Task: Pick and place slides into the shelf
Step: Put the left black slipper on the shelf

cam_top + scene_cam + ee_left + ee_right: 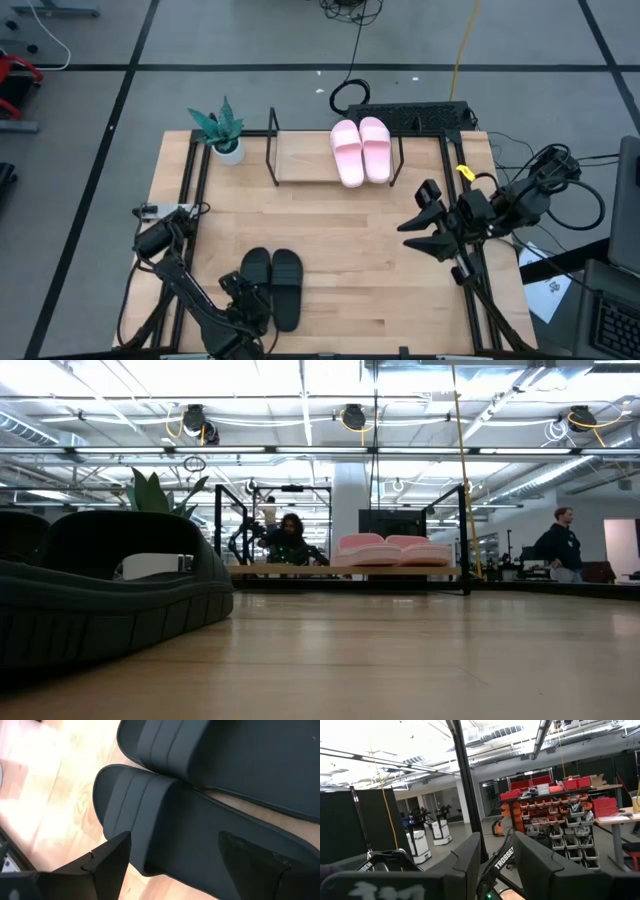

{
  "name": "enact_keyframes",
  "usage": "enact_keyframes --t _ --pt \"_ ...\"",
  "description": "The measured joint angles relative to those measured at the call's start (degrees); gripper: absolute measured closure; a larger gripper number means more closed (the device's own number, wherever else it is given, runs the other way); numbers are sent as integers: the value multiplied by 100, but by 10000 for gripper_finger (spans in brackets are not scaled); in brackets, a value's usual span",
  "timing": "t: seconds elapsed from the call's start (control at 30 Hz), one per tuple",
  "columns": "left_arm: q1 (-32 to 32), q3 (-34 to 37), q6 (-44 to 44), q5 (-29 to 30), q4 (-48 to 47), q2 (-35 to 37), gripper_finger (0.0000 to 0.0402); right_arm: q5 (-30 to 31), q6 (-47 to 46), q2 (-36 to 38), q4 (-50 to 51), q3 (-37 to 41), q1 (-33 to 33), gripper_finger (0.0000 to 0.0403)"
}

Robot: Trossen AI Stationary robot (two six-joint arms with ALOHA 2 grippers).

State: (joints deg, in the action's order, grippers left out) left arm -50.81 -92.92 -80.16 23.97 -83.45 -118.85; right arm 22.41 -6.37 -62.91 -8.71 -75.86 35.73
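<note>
The left gripper (245, 300) is down low at the near edge of the table (400, 290). Its two fingers (107, 862) are spread wide apart. They sit above one of the black slides (272, 285). Nothing is squeezed between them. From the wrist view, one finger is by the outer edge of that slide's strap and the other finger is over its sole. The second black slide lies right next to it, touching along the side.

The two black slides are side by side on the wood, right under and just ahead of the left gripper. In the low view, one black slide (110, 600) fills the near left corner.

The pink slides (361, 150) are far from the left gripper, across the table. They sit together on the shelf (300, 160), at the end nearer the right arm. The rest of the shelf board is bare. A small green plant (220, 130) in a white pot stands just beside the other end of the shelf.

The right gripper (425, 230) is up in the air by the right edge of the table, well away from all the slides. Its fingers (535, 865) are apart and hold nothing.

A person (562, 545) stands far back in the room.
</note>
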Motion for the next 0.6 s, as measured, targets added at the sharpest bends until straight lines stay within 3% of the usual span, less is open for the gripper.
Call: enact_keyframes --t 0.37,0.6 --pt "148 -2 251 -539 309 4 98 0 0 0 42 1 0 293" --pt "186 -4 593 -461 476 4 98 0 2 0 44 -1 0 293"
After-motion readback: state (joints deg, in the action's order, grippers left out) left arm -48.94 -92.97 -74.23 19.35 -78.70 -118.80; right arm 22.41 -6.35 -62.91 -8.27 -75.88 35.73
